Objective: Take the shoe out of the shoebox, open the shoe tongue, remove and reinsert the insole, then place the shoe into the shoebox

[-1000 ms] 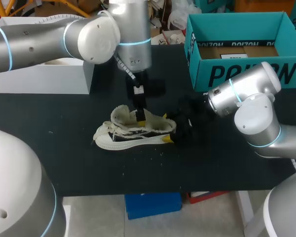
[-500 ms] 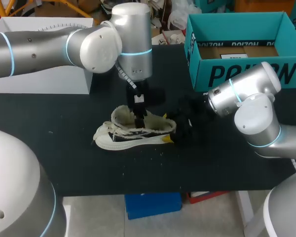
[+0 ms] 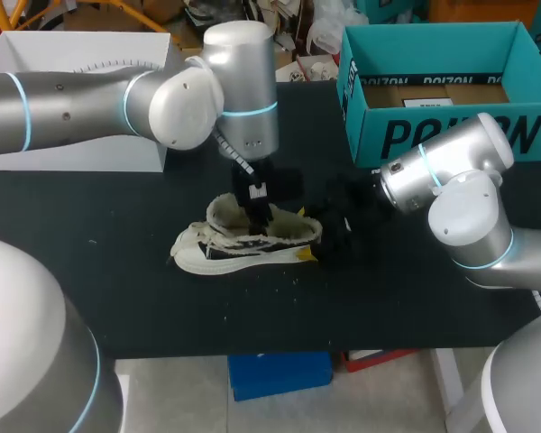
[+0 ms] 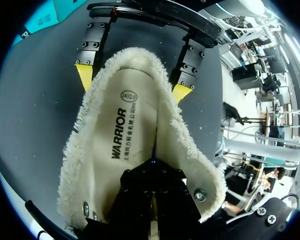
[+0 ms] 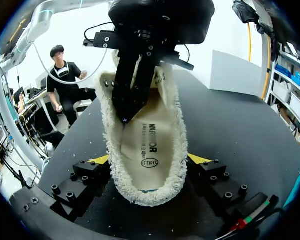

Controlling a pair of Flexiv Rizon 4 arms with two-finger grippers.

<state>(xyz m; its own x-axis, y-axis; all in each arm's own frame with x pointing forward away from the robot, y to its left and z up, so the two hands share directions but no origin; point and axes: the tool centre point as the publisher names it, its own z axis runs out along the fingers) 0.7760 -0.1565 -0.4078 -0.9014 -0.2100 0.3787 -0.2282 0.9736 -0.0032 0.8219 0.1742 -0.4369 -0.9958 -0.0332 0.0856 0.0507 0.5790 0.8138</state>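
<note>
Head view: white shoe lies on its sole on the black worktop, well apart from the teal shoebox at the far right corner. Left hand points down into the shoe opening. Right hand sits at the heel end.

Left wrist view: left hand clenched, fingers pressed together, tips on the insole; cannot tell whether the insole is pinched. Right hand straddles the fleece-lined heel.

Right wrist view: right hand grasps the shoe, a yellow tip against each side of the heel. Left hand touches the insole ahead.
</note>
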